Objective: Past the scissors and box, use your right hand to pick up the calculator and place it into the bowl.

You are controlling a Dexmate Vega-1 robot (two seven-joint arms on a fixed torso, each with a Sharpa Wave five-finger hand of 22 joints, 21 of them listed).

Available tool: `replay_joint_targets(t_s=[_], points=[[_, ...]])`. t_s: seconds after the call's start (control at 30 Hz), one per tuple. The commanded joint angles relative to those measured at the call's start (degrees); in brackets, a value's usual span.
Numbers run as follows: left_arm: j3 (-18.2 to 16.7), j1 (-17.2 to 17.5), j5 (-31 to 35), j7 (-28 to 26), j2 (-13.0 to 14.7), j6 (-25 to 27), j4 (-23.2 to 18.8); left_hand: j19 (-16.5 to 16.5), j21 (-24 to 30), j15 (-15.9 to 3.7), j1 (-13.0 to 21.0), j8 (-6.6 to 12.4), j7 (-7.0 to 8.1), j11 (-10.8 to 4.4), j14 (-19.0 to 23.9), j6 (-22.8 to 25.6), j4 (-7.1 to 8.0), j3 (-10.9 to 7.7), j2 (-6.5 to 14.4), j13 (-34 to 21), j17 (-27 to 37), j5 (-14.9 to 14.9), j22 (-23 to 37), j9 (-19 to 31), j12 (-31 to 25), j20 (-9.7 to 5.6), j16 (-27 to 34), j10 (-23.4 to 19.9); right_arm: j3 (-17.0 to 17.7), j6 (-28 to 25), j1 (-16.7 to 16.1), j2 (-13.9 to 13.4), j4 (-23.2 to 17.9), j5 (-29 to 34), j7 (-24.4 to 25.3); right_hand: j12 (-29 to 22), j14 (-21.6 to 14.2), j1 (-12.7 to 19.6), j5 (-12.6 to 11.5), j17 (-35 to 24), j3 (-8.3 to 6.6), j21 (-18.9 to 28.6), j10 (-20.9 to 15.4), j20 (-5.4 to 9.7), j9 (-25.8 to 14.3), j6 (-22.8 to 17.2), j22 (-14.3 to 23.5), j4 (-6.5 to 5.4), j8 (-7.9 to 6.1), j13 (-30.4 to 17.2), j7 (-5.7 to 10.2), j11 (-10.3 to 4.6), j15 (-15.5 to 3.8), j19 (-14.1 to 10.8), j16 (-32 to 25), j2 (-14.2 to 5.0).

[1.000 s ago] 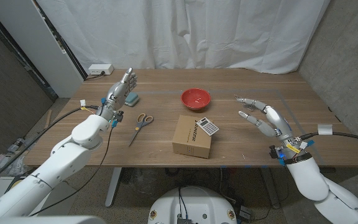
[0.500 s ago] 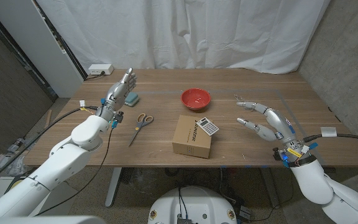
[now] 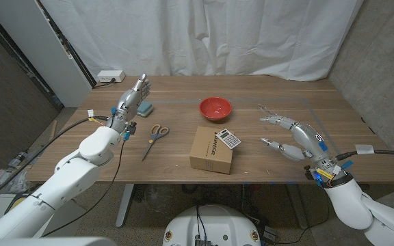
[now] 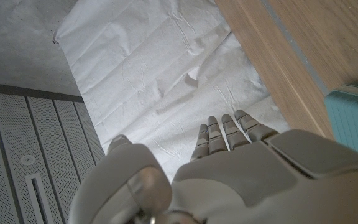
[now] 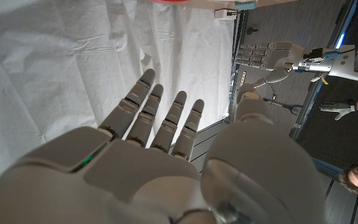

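Currently grey calculator (image 3: 229, 139) atop cardboard box (image 3: 212, 150); right hand (image 3: 298, 134) released, fingers spread.

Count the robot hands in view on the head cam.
2. The left hand is raised beside the teal object; the right hand is open, right of the box. Neither holds anything.

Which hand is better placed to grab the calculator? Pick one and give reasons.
Right. The right hand hovers open beside the box that carries the calculator, nothing between them. The left hand is at the far side, past the scissors.
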State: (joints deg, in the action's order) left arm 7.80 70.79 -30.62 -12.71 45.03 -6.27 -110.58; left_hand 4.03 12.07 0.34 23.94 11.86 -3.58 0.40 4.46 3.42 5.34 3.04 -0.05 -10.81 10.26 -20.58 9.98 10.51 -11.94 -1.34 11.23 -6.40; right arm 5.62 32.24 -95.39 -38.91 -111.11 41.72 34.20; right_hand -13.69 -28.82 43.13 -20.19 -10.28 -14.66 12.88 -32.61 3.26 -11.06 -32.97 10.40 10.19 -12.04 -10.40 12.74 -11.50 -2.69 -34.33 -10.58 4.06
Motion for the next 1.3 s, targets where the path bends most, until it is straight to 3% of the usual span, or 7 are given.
replay_joint_targets(t_s=[0.03, 0.3, 0.43, 0.47, 0.7, 1.0, 1.3], points=[[0.9, -1.3, 0.6, -0.4, -0.8, 0.6, -0.3, 0.0, -0.1, -0.06, 0.8, -0.16, 0.06, 0.08, 0.0, 0.1, -0.02, 0.35, 0.0, -0.1, 0.3, 0.2, 0.3, 0.3, -0.1, 0.08, -0.2, -0.2, -0.7, -3.3, -1.0, -2.5, 0.1, 5.3, 4.5, 0.4, 0.1, 1.6, -0.7, -0.1, -0.51, -0.3, -0.1, 8.39, -0.3, 0.5, 0.2, -0.08, 0.32, -0.1, -0.04, -0.22, -9.66, -0.5, 0.2, 0.19], [1.0, -1.7, 0.8, -0.2, -0.2, 1.5, -1.0, -0.1, -0.2, -0.09, 0.8, -0.21, 0.12, 0.08, -0.1, 0.0, 0.01, 0.43, 0.0, -0.1, 0.3, 0.2, 0.3, 0.3, 0.0, 0.16, -0.3, -0.2, -2.9, -6.4, -0.4, -5.6, 1.0, 8.8, 8.0, 1.6, 0.2, 6.2, -3.0, -0.3, 0.5, -0.8, -0.4, 8.88, -0.6, 0.3, 0.5, -2.27, 0.26, -0.1, -0.04, -0.28, -9.74, -0.6, 0.0, 0.8], [0.8, -1.8, 0.9, -0.4, -0.3, 1.3, -0.9, -0.2, -0.2, -0.05, 0.8, -0.22, 0.1, -0.03, -0.1, 0.0, 0.03, 0.48, 0.1, -0.1, 0.3, 0.2, 0.3, 0.3, 0.0, 0.21, -0.3, -0.2, -4.0, -8.2, -0.5, -7.1, 0.8, 9.4, 9.3, 1.9, 0.3, 8.6, -4.7, -0.4, 4.63, -0.9, -0.6, 8.88, -0.6, 0.3, 0.6, -3.62, 0.26, -0.2, -0.04, -0.31, -9.72, -0.5, 0.0, -0.12], [0.8, -1.7, 1.1, -0.4, -0.2, 1.2, -1.0, -0.2, -0.3, 0.05, 0.8, -0.22, 0.07, -0.07, -0.1, 0.0, 0.03, 0.49, 0.1, -0.1, 0.3, 0.2, 0.3, 0.3, 0.0, 0.23, -0.3, -0.2, -4.3, -8.8, -0.5, -7.6, 0.7, 9.9, 9.7, 1.9, 0.4, 9.9, -5.2, -0.4, 7.22, -0.8, -0.5, 8.9, -0.6, 0.3, 0.6, -3.96, 0.25, -0.2, -0.04, -0.31, -9.73, -0.5, 0.0, -0.97], [0.5, -1.6, 1.0, -0.5, -0.2, 1.4, -1.3, -0.2, -0.3, 0.05, 0.8, -0.25, 0.02, 0.04, -0.1, 0.0, 0.07, 0.58, 0.2, -0.1, 0.3, 0.2, 0.3, 0.3, 0.1, 0.29, -0.3, -0.1, -5.6, -12.3, -1.3, -9.7, 0.1, 11.0, 12.4, 1.9, 1.3, 13.3, -5.6, -0.4, 13.26, -0.8, 0.2, 8.87, -0.6, 0.5, 0.6, -4.36, 0.17, -0.2, -0.03, -0.33, -9.69, 0.2, 0.0, -3.51], [0.2, -1.1, 1.5, -1.1, -0.1, 1.7, -2.4, -0.2, -0.3, 0.08, 0.7, -0.27, -0.01, 0.08, -0.1, 0.1, 0.13, 0.71, 0.2, -0.1, 0.3, 0.2, 0.3, 0.3, 0.1, 0.29, -0.3, -0.2, -9.1, -16.4, -0.5, -12.3, 0.7, 12.4, 15.8, 1.9, 1.8, 20.0, -6.2, -0.4, 24.78, -0.7, 0.8, 8.84, -0.8, 0.0, 0.7, -5.17, 0.04, -0.2, -0.02, -0.36, -9.71, 1.0, 0.0, -8.1], [0.0, -0.3, 1.7, -1.5, -0.4, 1.5, -2.9, -0.3, -0.4, 0.09, 0.6, -0.3, 0.04, 0.06, -0.1, 0.1, 0.19, 0.87, 0.2, -0.1, 0.3, 0.2, 0.3, 0.3, 0.1, 0.27, -0.3, -0.2, -12.3, -19.2, 1.0, -16.0, 1.7, 12.6, 17.4, 2.0, 2.6, 22.7, -6.9, -0.4, 28.98, -0.7, 1.4, 8.86, -0.8, 0.0, 0.7, -5.73, 0.02, -0.2, -0.01, -0.4, -9.67, 1.8, 0.0, -9.67]])
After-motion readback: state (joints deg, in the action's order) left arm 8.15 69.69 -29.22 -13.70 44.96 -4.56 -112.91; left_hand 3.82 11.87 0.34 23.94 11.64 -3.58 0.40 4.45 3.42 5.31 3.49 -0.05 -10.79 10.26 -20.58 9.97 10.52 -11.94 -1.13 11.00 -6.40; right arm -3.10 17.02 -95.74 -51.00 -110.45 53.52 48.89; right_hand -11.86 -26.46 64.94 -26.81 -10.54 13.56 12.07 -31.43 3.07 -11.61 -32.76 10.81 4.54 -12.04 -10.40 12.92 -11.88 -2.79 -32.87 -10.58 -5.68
